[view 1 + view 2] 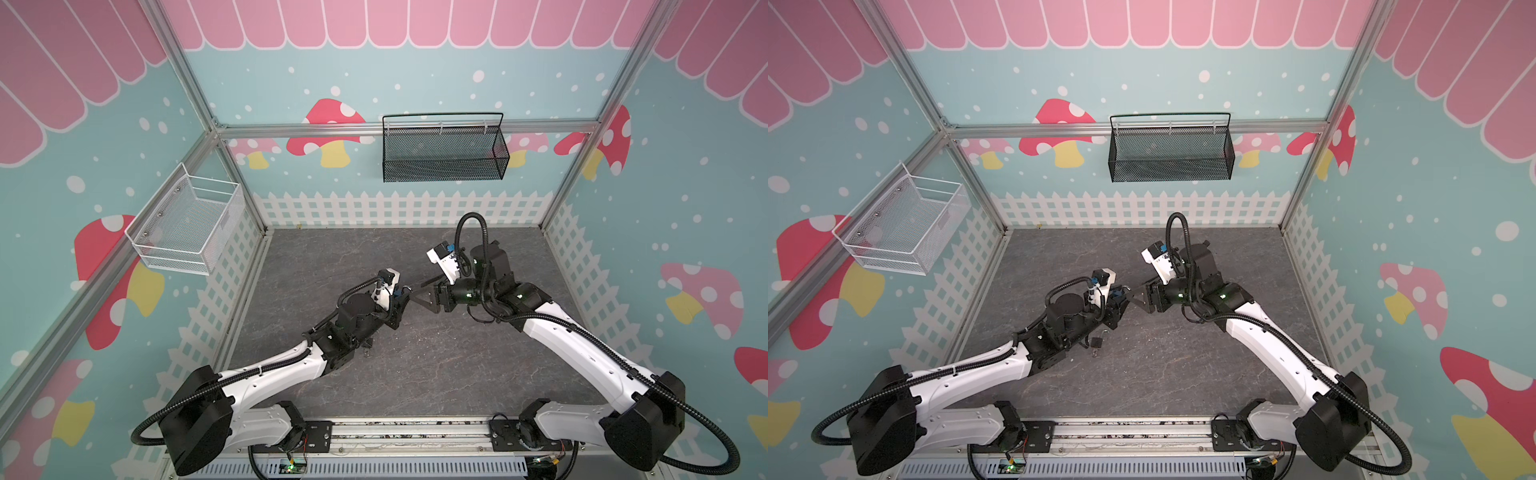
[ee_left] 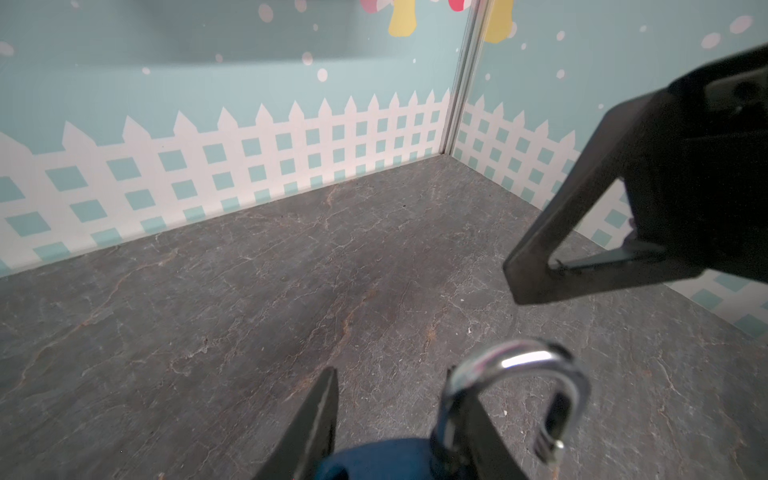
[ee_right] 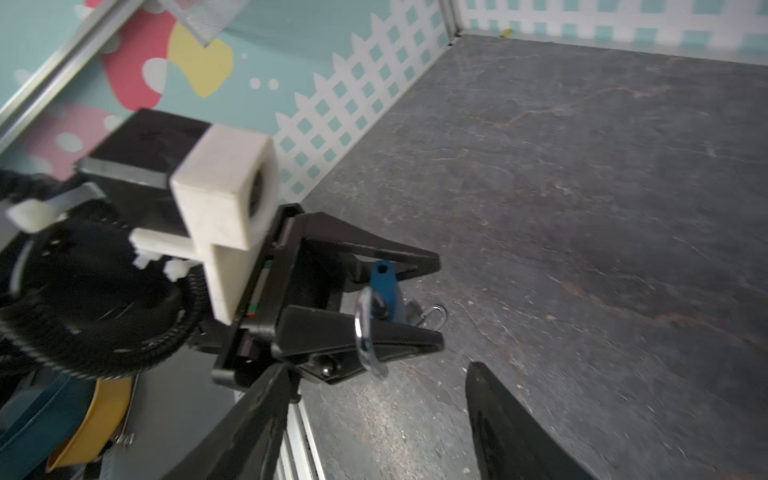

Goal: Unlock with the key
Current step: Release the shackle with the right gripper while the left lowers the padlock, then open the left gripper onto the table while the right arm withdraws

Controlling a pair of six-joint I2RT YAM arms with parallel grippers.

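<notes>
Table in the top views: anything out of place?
A small dark padlock lies loose on the table beside the left arm, untouched, while the left claw grips a blue lock, its shackle open.

Overhead stereo pair — wrist views close

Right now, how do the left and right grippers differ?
The left gripper is shut on the blue padlock, whose shackle sticks out past its fingers; the right gripper stands open and empty. The small dark padlock on the table lies beside the left arm's wrist, apart from the right gripper. Shared: both hang above the table's middle, tips facing each other, close together.
</notes>
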